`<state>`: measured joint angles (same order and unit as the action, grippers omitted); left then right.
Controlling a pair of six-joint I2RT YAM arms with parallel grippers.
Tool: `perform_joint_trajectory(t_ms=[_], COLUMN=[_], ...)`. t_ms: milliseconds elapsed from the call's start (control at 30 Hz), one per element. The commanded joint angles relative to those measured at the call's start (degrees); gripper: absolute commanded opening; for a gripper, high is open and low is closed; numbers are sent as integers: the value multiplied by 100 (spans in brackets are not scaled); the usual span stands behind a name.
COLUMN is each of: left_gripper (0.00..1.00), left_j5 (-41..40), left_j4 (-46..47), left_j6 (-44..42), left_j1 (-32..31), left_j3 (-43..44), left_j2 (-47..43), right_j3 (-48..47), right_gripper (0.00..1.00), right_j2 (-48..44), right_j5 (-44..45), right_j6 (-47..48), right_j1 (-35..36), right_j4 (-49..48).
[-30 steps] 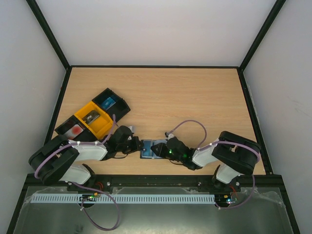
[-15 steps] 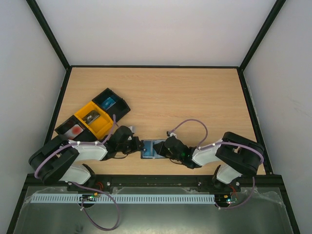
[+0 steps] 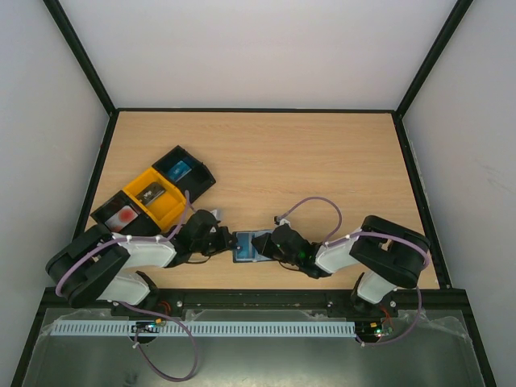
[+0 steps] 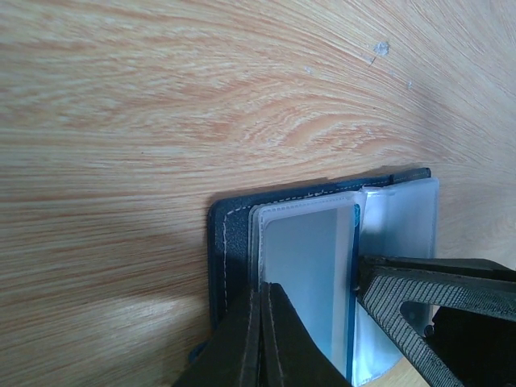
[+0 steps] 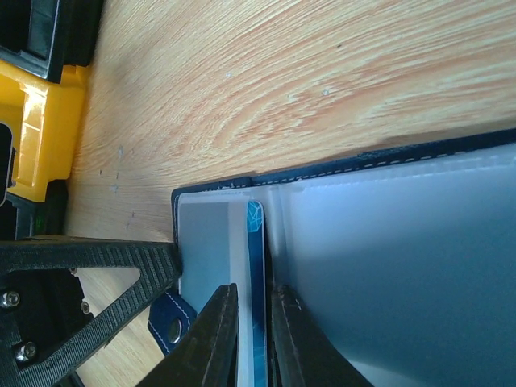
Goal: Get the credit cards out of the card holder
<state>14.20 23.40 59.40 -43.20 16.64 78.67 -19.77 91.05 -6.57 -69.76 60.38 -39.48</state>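
Observation:
The dark navy card holder (image 3: 248, 247) lies open near the table's front edge, between both arms. My left gripper (image 4: 263, 322) is shut, its tips pressed on the holder's left panel (image 4: 232, 242) beside a pale card in a clear sleeve (image 4: 305, 270). My right gripper (image 5: 255, 339) is closed to a narrow gap on a blue credit card (image 5: 256, 266), which stands edge-on at the holder's fold (image 5: 322, 173). The closure tab (image 5: 171, 326) sticks out at the near left. In the top view the left gripper (image 3: 227, 240) and right gripper (image 3: 266, 247) meet over the holder.
A row of open trays sits at the left: black with a blue item (image 3: 182, 170), yellow (image 3: 155, 196) and black with a red item (image 3: 121, 216). The yellow tray (image 5: 40, 137) shows close to the left of the holder. The left finger (image 5: 97, 258) crosses the right wrist view.
My right gripper has slid a little to the left over the holder. The left gripper has stayed shut in place on the left panel.

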Motion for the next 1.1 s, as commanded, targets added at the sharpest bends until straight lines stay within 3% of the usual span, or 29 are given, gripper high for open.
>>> perform_joint_trajectory(t_ms=[0, 233, 367, 433, 667, 800, 1067], left_gripper=[3, 3, 17, 19, 4, 3, 3], left_j5=[-31, 17, -97, -55, -33, 158, -282], left_j4=[-266, -207, -711, -759, -758, -390, -729], left_j6=[-15, 34, -27, -33, -108, -110, -220], left_j1=[-21, -21, -21, -20, -13, -13, -11], left_j3=[-165, -164, 65, 142, 384, 411, 372], left_j2=[130, 204, -229, -444, -430, -152, 279], right_j3=[33, 110, 126, 137, 195, 190, 119], right_gripper=[14, 15, 15, 15, 15, 15, 15], right_j2=[150, 55, -90, -157, -269, -267, -270], right_j5=[-63, -85, 67, 101, 147, 132, 187], right_j6=[-34, -101, -58, -51, 62, 83, 155], right_j1=[-19, -60, -70, -66, -64, -67, -75], right_j4=[-55, -199, 9, 66, 125, 134, 274])
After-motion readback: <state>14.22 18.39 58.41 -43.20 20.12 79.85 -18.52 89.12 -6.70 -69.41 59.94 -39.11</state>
